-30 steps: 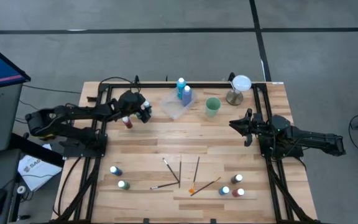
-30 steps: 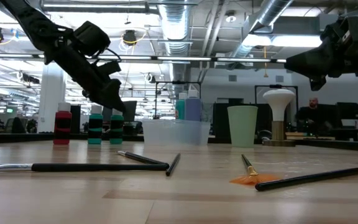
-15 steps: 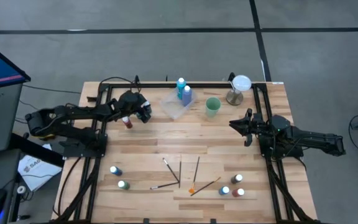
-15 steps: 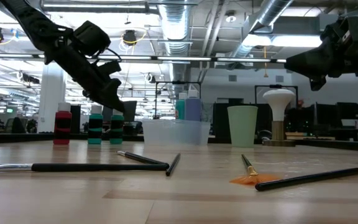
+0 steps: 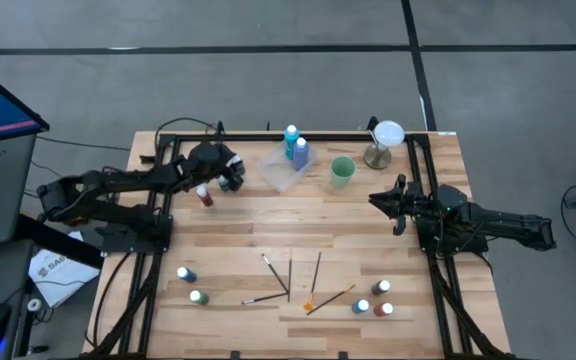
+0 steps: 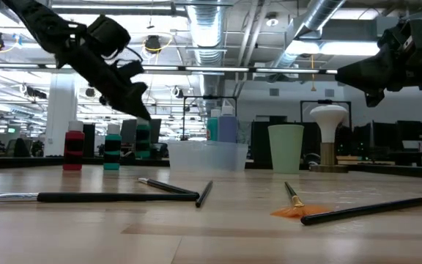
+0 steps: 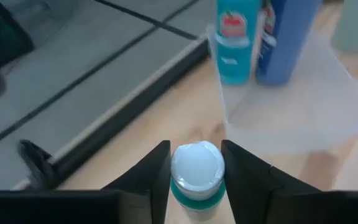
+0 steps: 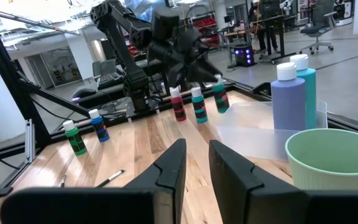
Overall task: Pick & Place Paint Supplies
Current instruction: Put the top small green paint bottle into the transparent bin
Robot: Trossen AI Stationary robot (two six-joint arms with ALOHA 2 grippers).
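My left gripper (image 5: 230, 177) is shut on a green paint bottle with a white cap (image 7: 196, 186), held above the table's far left just short of the clear tray (image 5: 280, 177). The bottle also shows in the low view (image 6: 143, 141) and the right wrist view (image 8: 219, 98). A red bottle (image 6: 73, 150) and a teal bottle (image 6: 113, 151) stand on their bases beside it. A teal bottle (image 5: 291, 136) and a taller blue bottle (image 5: 301, 152) stand in the tray. My right gripper (image 5: 378, 200) waits at the right, open and empty. My left gripper pinches the green bottle between its two fingers by its white cap (image 7: 196, 165), one finger (image 7: 156, 169) on each side. The fingers slant down from the table's left. The bottle hangs about upright, its base (image 6: 143, 155) clear of the table.
A pale green cup (image 5: 342, 171) and a white-topped stand (image 5: 386, 140) are right of the tray. Several brushes (image 5: 290, 279) lie at the front middle. Two bottles (image 5: 185, 273) stand front left and three (image 5: 373, 302) front right.
My left gripper has gone up and a little toward the table's far edge with the green bottle. The bottle, which stood on the table beside the teal one, is now lifted clear. The red and teal bottles have stayed in place.
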